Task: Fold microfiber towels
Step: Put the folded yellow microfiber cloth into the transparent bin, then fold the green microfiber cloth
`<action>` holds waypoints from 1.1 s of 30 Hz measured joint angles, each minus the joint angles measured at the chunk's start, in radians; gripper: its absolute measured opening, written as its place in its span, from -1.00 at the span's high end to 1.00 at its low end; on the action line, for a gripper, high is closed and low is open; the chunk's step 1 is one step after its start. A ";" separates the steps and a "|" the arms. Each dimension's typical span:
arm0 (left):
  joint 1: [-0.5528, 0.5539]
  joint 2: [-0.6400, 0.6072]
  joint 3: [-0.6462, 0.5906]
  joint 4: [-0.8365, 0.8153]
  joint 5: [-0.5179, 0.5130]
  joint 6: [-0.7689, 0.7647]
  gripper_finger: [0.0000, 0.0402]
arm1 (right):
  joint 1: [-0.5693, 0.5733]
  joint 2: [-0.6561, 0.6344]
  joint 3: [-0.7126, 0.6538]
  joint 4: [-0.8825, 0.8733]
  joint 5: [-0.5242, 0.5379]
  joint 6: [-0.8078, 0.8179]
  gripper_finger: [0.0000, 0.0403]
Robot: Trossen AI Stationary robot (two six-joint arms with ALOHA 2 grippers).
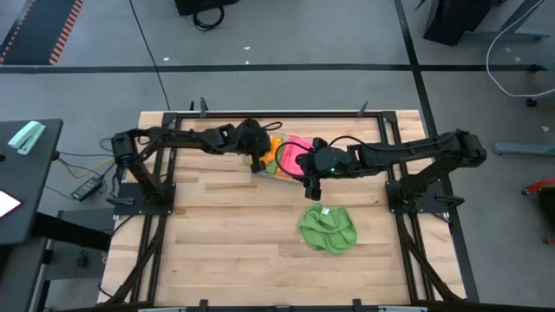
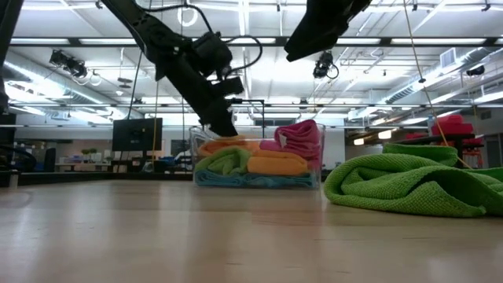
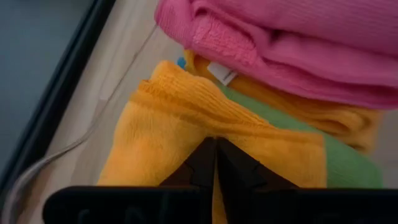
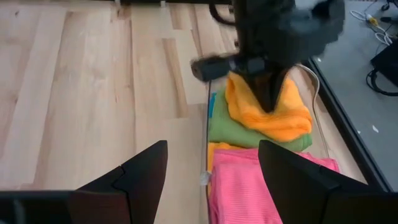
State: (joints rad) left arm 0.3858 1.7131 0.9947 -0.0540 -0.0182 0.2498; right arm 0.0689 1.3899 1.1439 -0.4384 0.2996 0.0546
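1. My left gripper (image 3: 215,163) reaches into the clear tray (image 2: 318,169) at the far side of the table (image 1: 217,251); its jaws are pinched together on a ridge of the top orange towel (image 3: 186,124), fingertips buried in the cloth.
2. My right gripper (image 4: 211,168) hangs above the table just beside the tray's near side, jaws spread wide and holding nothing.
3. The tray holds a stack of towels: the orange towel on top at my left gripper's end, a green folded towel (image 4: 236,130) under it, a pink towel (image 4: 261,186) beside these, more orange (image 2: 275,163) lower down, and a blue layer (image 2: 251,181) at the bottom.
4. A loose green towel (image 1: 328,227) lies crumpled on the bare wood, nearer the table's front than the tray and apart from it.
5. Edges: the tray sits close to the table's far rail (image 1: 286,114); the tray wall stands between the stack and the open boards.
6. Open room: the wide wood surface in front of and to the left of the loose green towel.
7. Obstructions: my two grippers are close together over the tray, and the pink towel bulges above the tray rim next to the held orange one.
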 joint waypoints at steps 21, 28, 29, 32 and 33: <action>-0.268 -0.170 0.000 -0.139 0.029 -0.063 0.85 | 0.169 0.039 -0.295 0.126 -0.175 0.140 -0.29; -0.388 -0.170 0.000 -0.161 0.029 -0.083 0.89 | 0.313 0.039 -0.304 -0.010 -0.095 0.309 -0.29; -0.400 -0.170 0.000 -0.168 0.029 -0.083 0.90 | 0.334 0.049 -0.303 -0.008 -0.076 0.319 -0.29; -0.430 -0.170 0.000 -0.169 0.027 -0.096 0.92 | 0.390 0.071 -0.304 -0.054 0.013 0.342 -0.29; -0.437 -0.170 0.000 -0.167 0.027 -0.111 0.92 | 0.401 0.077 -0.304 -0.052 0.043 0.349 -0.27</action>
State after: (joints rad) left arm -0.0512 1.5433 0.9947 -0.2208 0.0090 0.1391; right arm 0.4700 1.4673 0.8394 -0.4908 0.3422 0.4040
